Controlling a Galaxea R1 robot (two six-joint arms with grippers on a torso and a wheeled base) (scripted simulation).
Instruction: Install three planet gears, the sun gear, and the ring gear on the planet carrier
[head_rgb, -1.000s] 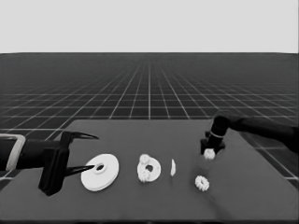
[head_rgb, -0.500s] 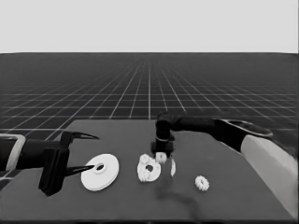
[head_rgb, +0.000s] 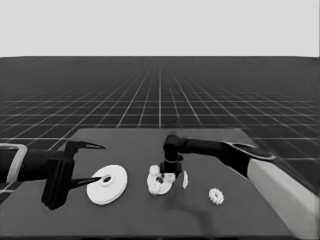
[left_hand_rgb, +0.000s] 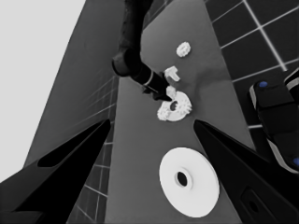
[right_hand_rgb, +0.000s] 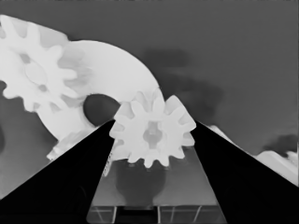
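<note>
The right arm is reaching in across the table, its right gripper (head_rgb: 168, 173) pointing down and pinching a small gear (right_hand_rgb: 153, 131) over the smaller round part (head_rgb: 160, 184). The left gripper (head_rgb: 93, 162) is waiting, fingers spread, above the larger round part (head_rgb: 107, 184). A spare gear (head_rgb: 216, 196) is lying well apart in open room.

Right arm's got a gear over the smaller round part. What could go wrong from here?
The right gripper is shut on a gear at the rim of the smaller round part. Released off-centre, it may tip off the edge. Another gear already sits there, so teeth could clash. The thin white piece lies close beside and might get knocked as the gripper withdraws.
</note>
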